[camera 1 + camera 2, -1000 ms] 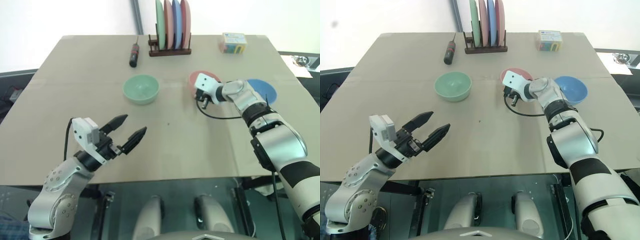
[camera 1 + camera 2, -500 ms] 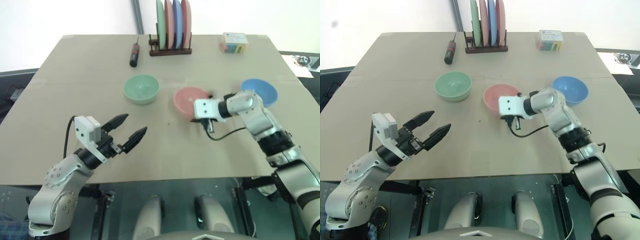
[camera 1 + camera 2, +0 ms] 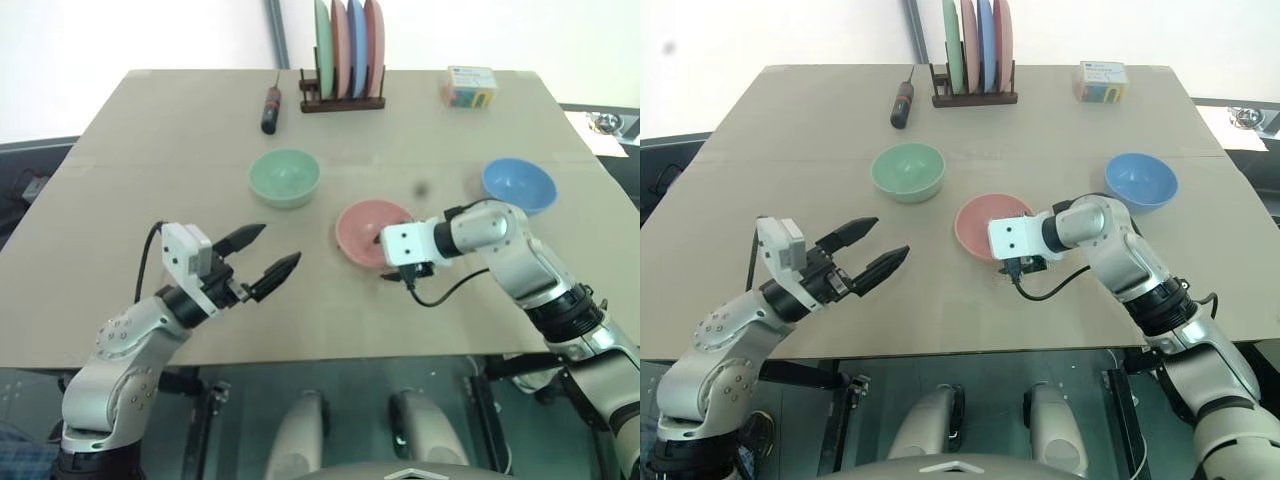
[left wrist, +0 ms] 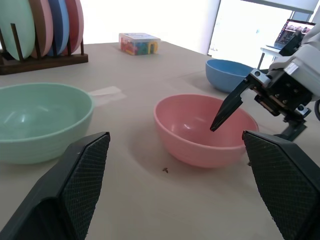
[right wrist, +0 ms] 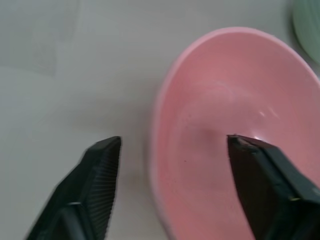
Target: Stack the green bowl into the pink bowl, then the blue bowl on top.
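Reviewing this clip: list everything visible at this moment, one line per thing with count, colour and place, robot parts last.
pink bowl: one, salmon pink, table centre, its near rim between the right gripper's open fingers.
green bowl: one, mint green, left of the pink bowl, apart from it.
blue bowl: one, sky blue, right side of the table.
plate rack: one, dark wood, far edge, holding four upright plates, green, pink, blue, pink.
screwdriver: one, black with red, left of the rack.
small box: one, multicoloured, far right.
table: one, tan.
left gripper: open, empty, above the near left of the table.
right gripper: open, straddling the pink bowl's rim.
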